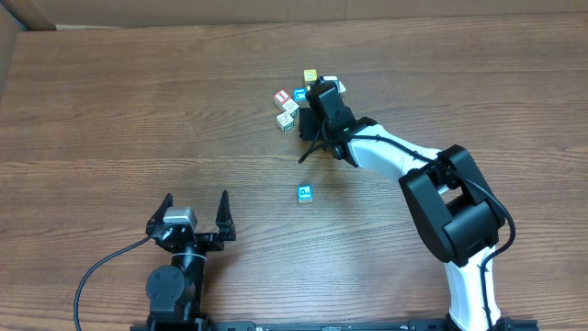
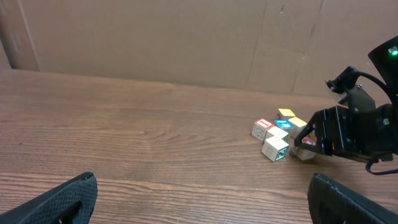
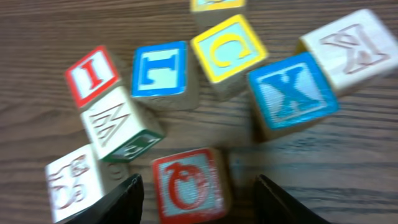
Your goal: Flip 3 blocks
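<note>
In the lower middle of the right wrist view, a red block (image 3: 186, 183) is straddled by the right gripper (image 3: 199, 193), jaws part open and clear of it; a pinch, lift and turn-over are judged needed next.

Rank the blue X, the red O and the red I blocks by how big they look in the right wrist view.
Blue X, largest.
Red O, somewhat smaller.
Red I, smallest.
The differences are modest and may only reflect nearness to the camera, so the blocks' true sizes stay unsure.
</note>
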Available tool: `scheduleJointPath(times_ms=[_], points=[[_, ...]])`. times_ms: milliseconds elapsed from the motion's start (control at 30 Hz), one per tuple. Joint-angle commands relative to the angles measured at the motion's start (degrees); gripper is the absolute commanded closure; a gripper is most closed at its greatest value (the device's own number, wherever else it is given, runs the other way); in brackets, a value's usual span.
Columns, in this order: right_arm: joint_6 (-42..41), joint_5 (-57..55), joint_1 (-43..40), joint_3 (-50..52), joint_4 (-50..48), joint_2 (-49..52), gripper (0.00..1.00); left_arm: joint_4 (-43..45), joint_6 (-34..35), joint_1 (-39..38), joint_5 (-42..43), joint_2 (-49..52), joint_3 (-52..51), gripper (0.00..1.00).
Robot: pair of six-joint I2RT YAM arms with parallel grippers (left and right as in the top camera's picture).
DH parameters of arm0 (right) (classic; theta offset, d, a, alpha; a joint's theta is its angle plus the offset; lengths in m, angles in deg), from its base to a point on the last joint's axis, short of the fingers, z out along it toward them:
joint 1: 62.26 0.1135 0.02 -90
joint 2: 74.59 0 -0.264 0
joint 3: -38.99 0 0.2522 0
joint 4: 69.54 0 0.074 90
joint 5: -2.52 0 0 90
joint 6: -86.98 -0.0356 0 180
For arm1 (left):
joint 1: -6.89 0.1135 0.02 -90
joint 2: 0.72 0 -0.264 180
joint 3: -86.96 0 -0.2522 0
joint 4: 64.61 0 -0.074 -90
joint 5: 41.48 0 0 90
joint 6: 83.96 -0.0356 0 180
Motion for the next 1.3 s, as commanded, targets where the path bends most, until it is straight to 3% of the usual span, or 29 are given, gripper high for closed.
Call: scheduleJointPath(times_ms=[0,167,267,333,567,833,1033,1267], points=[[1.31,-4.66,-0.17,0.39,-0.74,1.84,0.45,0.09,-1.27,-0.37,0.46,-0.5,-0.2,0.0],[1.68,-4.66,-0.17,0.39,-2.23,4.33,0.45,0.09,-1.27,-0.37,0.46,-0.5,-0.2,0.0],[2.38,-4.66,-0.17,0.17,-1.86,3.78,0.63,0.09,-1.27,-0.37,0.46,-0.5,-0.2,0.0],[2.34,-4.66,-0.17,-0.28,-0.74,2.16,0.69,0.09,-1.27,-0.37,0.46,-0.5,-0.2,0.0],[2.29,-1.95,-0.07,-2.51,11.93,-14.1,0.69,0.09,-1.27,-0.37,0.46,-0.5,-0.2,0.0],[0.63,9.05,-0.07,-2.51,29.38,-32.89,0.68,0.09,-1.27,-0.37,0.46,-0.5,-0.2,0.0],[-7.65,9.4,-0.04,-0.92,46.4,-34.1,0.68,0.09,-1.27,-0.37,0.46,-0.5,-0.2,0.0],[-8.37,12.63,-0.02,6.97,44.44,-31.26,0.68,0.09,-1.27,-0.37,0.46,-0.5,-0.2,0.0]])
